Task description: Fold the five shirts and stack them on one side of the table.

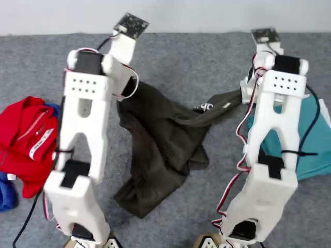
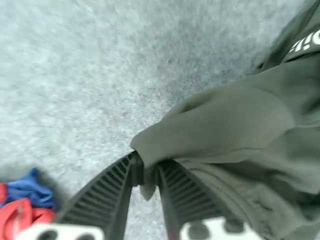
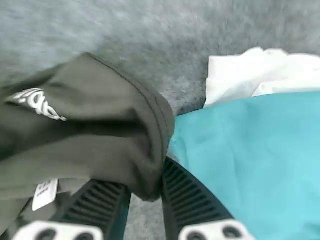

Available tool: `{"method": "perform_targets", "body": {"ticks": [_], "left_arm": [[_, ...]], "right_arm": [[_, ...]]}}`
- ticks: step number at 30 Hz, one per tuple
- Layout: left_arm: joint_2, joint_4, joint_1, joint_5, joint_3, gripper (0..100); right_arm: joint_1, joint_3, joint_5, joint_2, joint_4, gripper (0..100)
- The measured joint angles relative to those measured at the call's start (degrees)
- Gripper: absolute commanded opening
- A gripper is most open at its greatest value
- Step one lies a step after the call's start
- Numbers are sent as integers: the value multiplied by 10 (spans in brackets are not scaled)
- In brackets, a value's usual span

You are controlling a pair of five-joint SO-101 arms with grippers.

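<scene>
A dark olive shirt [image 1: 160,144] hangs crumpled between the two arms above the grey table [image 1: 181,57]. My left gripper [image 2: 146,172] is shut on one bunched edge of the olive shirt [image 2: 240,130] at the back left. My right gripper [image 3: 146,187] is shut on another edge of the same olive shirt [image 3: 85,125], stretched out toward the back right. A teal shirt [image 1: 310,139] lies under the right arm, and in the right wrist view the teal shirt [image 3: 250,160] has a white shirt [image 3: 250,70] beyond it. A red shirt [image 1: 31,137] and a blue shirt [image 1: 6,194] lie at the left edge.
The grey felt table top runs back to a pale wall [image 1: 207,15]. The red shirt [image 2: 20,217] and blue shirt [image 2: 27,190] pile sits close to the left arm's base side. Open carpet lies at the back centre and front centre.
</scene>
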Motion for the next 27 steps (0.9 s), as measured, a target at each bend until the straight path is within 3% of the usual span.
{"method": "perform_targets", "body": {"ticks": [10, 18, 27], "left_arm": [[-260, 1, -8, 37, 32, 12], [-462, -4, -128, 111, 32, 13], [-625, -60, -144, 120, 5, 13]], "right_arm": [[-31, 0, 0, -245, 57, 10], [-32, 0, 0, -433, 70, 10], [-32, -1, 0, -597, 70, 10]]}}
